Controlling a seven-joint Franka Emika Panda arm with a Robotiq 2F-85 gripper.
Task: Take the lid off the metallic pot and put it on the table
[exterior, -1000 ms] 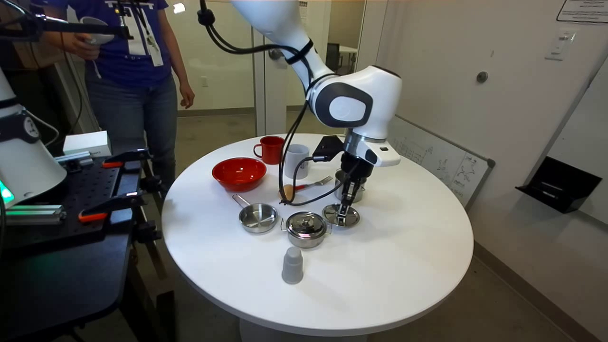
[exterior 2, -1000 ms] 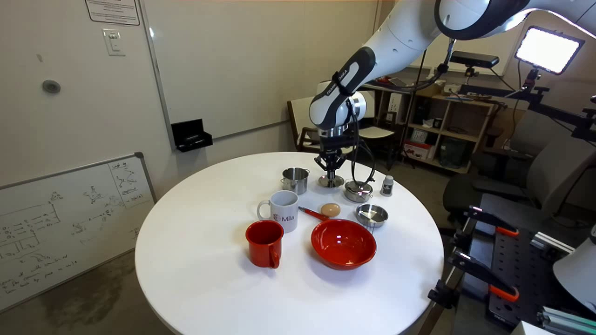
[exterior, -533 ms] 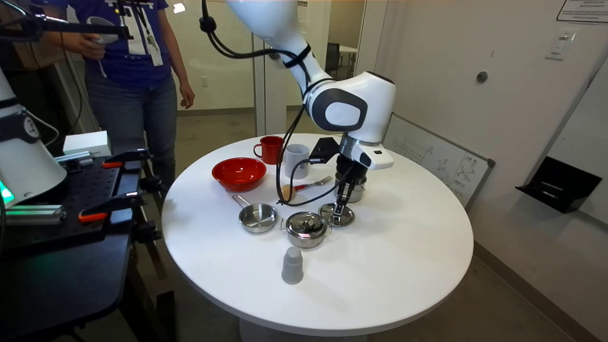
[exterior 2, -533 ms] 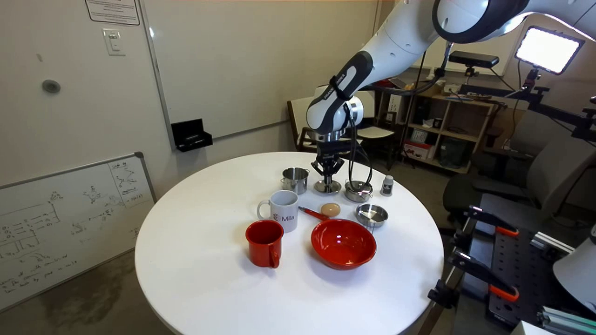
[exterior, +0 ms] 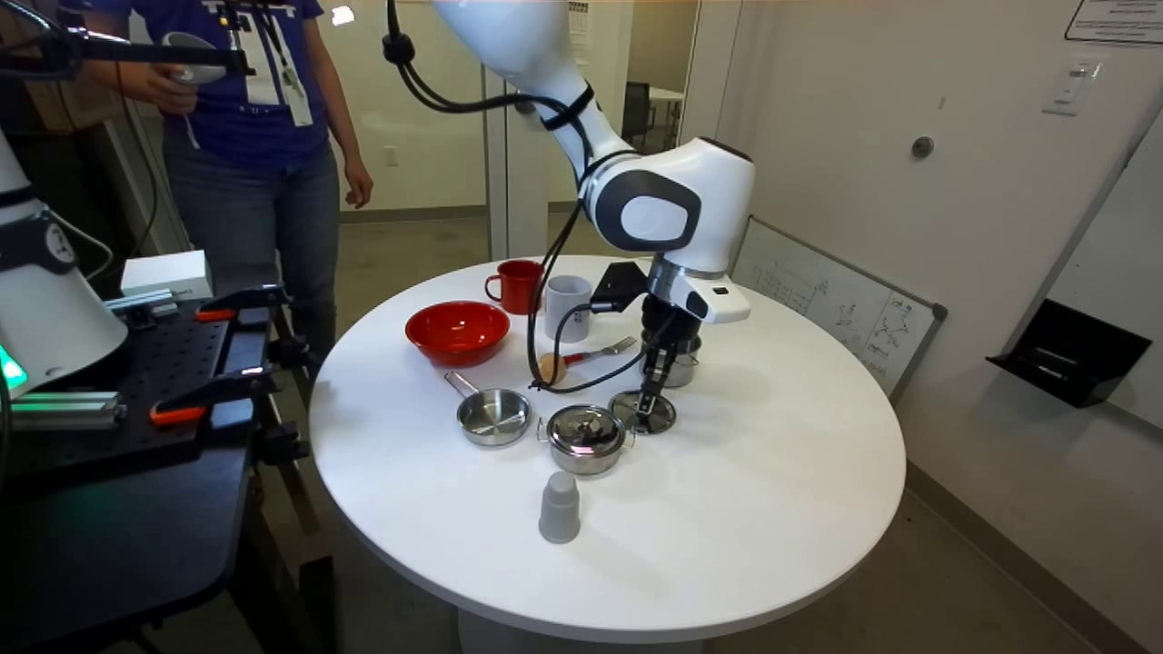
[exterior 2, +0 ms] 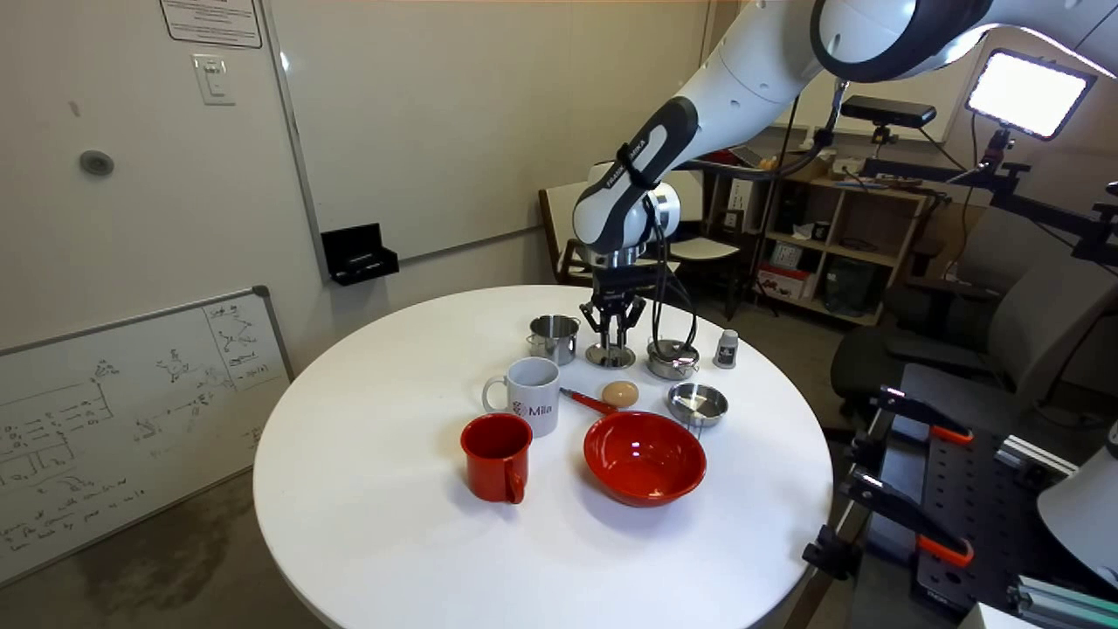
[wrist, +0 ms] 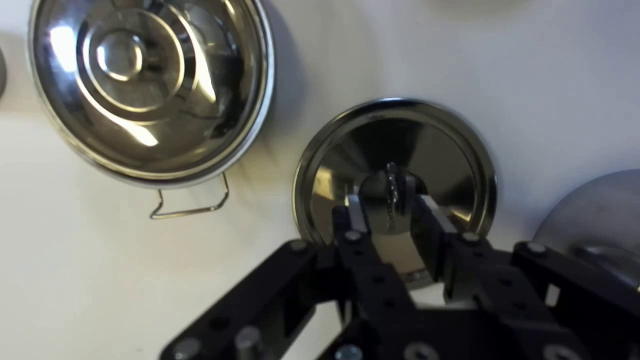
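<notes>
The round silver lid [exterior: 666, 419] lies flat on the white table [exterior: 772, 509], just beside the covered steel pan. It also shows in an exterior view [exterior 2: 611, 362] and in the wrist view [wrist: 390, 135]. My gripper [wrist: 389, 201] is open over the lid, its fingers standing on either side of the lid's raised handle, with a gap to each. In an exterior view the fingers [exterior 2: 621, 336] stand apart just above the lid. The metallic pot [exterior 2: 552, 341] stands uncovered beside the lid; the arm partly hides it in an exterior view [exterior: 683, 368].
A covered steel pan [exterior: 586, 445] with wire handles stands close to the lid. A shallow steel pan [exterior: 493, 418], a grey cup-like object [exterior: 560, 509], a red bowl [exterior: 457, 333], a red mug [exterior: 520, 286], a white mug [exterior 2: 533, 397], an egg [exterior 2: 620, 394] and a red-handled fork [exterior: 600, 351] surround it.
My gripper has moved with the lid slightly toward the covered pan and down to the table. Its fingers, together on the lid's handle before, are now apart.
</notes>
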